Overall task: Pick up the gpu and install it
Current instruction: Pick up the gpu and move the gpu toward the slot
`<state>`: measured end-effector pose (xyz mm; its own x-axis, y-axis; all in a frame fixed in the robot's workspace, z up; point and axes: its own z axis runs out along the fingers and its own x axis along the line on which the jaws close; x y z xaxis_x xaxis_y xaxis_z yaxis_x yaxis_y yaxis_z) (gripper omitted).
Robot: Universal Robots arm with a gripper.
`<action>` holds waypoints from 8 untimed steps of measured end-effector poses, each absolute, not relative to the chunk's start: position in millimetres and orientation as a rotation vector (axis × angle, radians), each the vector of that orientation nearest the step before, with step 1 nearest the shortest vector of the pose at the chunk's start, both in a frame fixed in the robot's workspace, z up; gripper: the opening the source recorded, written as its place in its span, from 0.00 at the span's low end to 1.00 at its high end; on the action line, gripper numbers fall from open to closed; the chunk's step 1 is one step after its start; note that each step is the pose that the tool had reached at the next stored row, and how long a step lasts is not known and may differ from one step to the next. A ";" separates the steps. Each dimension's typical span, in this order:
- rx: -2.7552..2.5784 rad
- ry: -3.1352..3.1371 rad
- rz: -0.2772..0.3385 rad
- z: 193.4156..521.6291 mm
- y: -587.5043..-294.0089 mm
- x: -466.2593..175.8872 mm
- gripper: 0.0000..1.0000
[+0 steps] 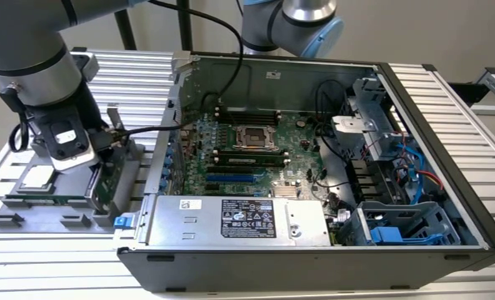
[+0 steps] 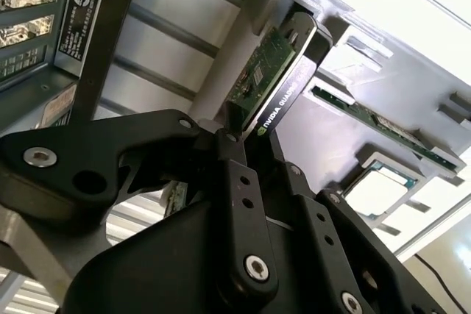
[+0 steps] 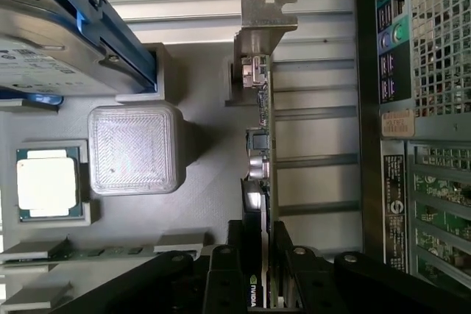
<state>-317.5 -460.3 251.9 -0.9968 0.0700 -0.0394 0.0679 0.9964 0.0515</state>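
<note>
The gpu [image 1: 98, 181] stands on edge in a slot of the grey parts tray [image 1: 30, 219], at the exterior view's left beside the open computer case [image 1: 447, 125]. Both wrist views show its green card with the black cooler [image 2: 274, 82] [image 3: 259, 145], and its silver bracket [image 3: 259, 27] at the far end. My gripper [image 1: 93, 165] has come down over it. One finger [image 3: 227, 270] lies against the cooler face, the other on the bare board side, so the gripper [image 3: 263, 273] [image 2: 239, 137] is shut on the card, which still sits in its slot.
The tray also holds a processor chip [image 3: 48, 185], a memory stick [image 2: 368, 119], a hard drive in a blue frame [image 3: 51, 42] and a white square block [image 3: 132, 148]. Inside the case lie the motherboard with blue slots [image 1: 230, 178] and a silver power supply [image 1: 239, 222].
</note>
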 end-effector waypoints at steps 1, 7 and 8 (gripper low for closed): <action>0.107 3.098 0.078 253.1 -460.3 -317.5 0.00; 0.107 3.098 0.078 260.4 -460.3 -317.5 0.00; 0.107 3.098 0.078 261.7 -460.3 -317.5 0.00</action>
<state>-317.5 -460.3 261.7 -0.9968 0.0701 -0.0393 0.0681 0.9963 0.0515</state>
